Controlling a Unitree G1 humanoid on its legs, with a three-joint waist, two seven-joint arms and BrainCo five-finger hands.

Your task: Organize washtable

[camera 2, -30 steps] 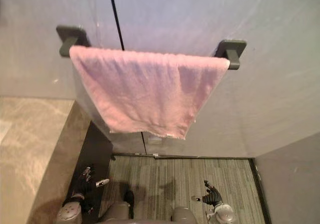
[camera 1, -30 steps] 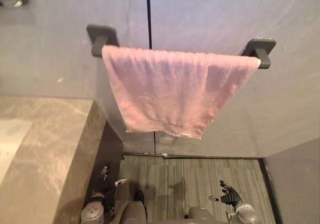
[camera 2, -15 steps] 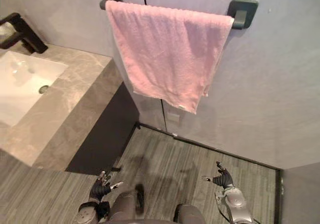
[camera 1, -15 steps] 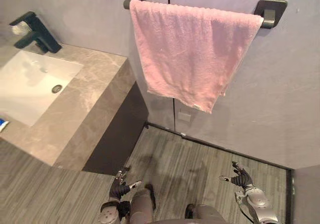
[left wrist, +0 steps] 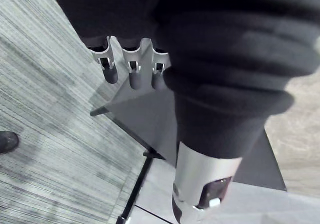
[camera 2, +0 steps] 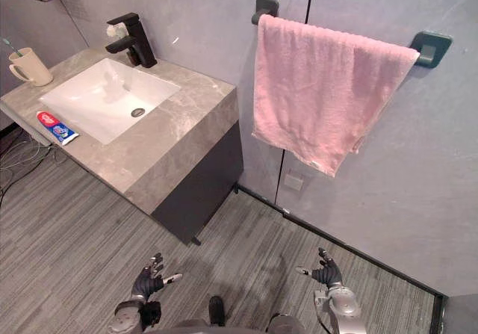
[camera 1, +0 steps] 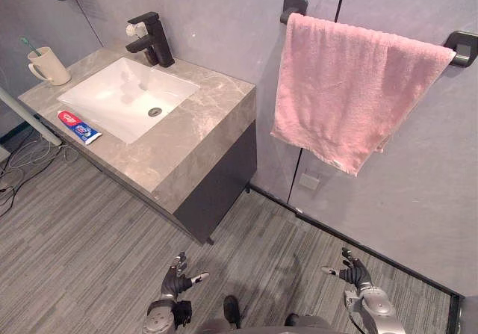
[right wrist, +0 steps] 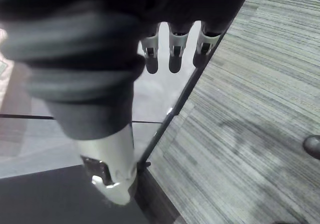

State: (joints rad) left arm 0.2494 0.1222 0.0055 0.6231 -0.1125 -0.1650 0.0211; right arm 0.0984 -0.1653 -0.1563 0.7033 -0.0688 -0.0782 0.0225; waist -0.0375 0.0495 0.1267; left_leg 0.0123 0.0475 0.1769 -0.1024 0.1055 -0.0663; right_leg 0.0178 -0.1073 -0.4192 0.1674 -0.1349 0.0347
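**Washtable untouched, both hands empty**

The washtable [camera 1: 202, 136] is seen up and to the left of the robot, well apart from both hands, and the tidying is judged not yet begun. A toothpaste tube [camera 1: 77, 126] is left lying loose on the near rim beside the sink [camera 1: 112, 95]. Farther back, a cup [camera 1: 47, 65] with a toothbrush [camera 1: 28, 44] is stood at the corner, near the faucet [camera 1: 153, 39]. The left hand [camera 1: 177, 282] and right hand [camera 1: 355, 276] are held low over the floor, fingers spread and relaxed. Nothing is gripped or touched.
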